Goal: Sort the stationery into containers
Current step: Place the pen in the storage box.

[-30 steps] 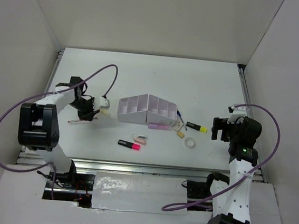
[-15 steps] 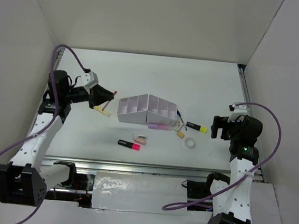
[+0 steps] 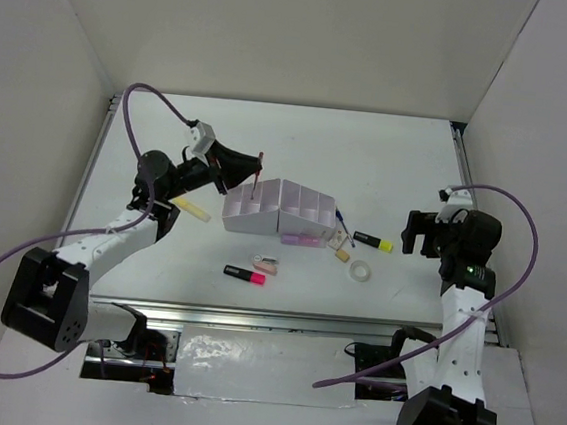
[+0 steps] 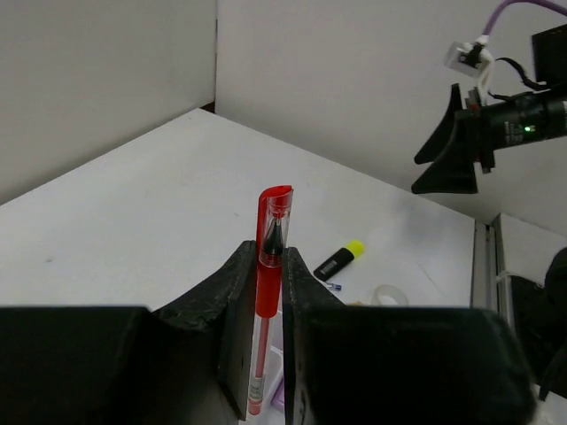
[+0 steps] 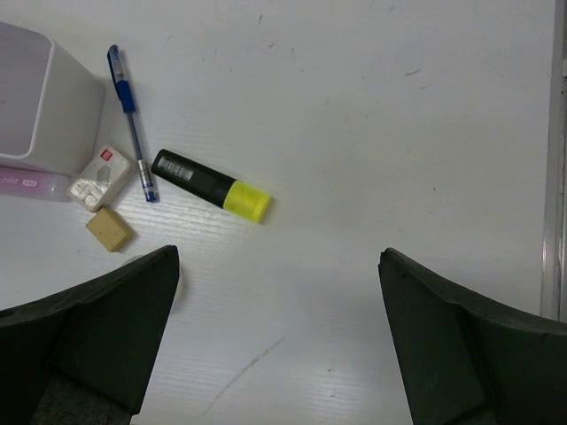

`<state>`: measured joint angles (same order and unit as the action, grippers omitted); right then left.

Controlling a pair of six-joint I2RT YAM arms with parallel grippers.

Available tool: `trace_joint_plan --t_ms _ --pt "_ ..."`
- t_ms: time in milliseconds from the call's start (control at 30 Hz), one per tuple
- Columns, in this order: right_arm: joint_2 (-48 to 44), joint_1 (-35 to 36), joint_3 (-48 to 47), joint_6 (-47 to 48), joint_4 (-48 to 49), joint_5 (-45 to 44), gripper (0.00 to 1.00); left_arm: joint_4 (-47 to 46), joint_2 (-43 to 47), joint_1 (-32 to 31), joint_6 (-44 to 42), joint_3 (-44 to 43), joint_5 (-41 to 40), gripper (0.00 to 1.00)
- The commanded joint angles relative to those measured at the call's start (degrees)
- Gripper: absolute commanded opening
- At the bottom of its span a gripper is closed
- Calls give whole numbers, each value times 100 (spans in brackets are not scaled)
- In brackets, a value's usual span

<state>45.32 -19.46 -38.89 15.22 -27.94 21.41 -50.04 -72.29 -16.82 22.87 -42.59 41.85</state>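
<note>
Left end effector (image 3: 247, 169) swung in from left of organiser (image 3: 262, 222) to above its left unit, clamped on red pen (image 4: 274, 212), undelivered. Right end effector (image 3: 418, 236), right of organiser, gaped empty. Black-yellow highlighter (image 3: 373, 242), black-pink highlighter (image 3: 245, 274) and tape ring (image 3: 359, 271) lay loose beside organiser.

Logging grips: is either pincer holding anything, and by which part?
The left pincer holds a red pen by its barrel, capped end protruding; the right pincer holds nothing.

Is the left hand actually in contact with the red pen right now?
Touching. The left wrist view shows the left hand shut on the red pen, with a finger pressed against each side of its barrel.
</note>
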Motion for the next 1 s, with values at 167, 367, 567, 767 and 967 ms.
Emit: trace_joint_plan --t_ms 167,367,567,767,967 --pt "249 30 -566 112 -44 -146 100 -1719 -935 -32 745 -355 -537 0" --pt "320 30 -444 174 17 -216 99 -2089 -1322 -49 1263 -426 -783 0" --pt "389 22 -443 121 9 -102 100 -2150 -1594 -76 1202 -285 -800 0" --pt "794 74 -900 262 -184 39 99 -2291 -1973 -146 1175 -136 -871 5" --pt "943 478 -1015 481 -317 109 99 -2458 -2315 -146 1342 -83 -827 14"
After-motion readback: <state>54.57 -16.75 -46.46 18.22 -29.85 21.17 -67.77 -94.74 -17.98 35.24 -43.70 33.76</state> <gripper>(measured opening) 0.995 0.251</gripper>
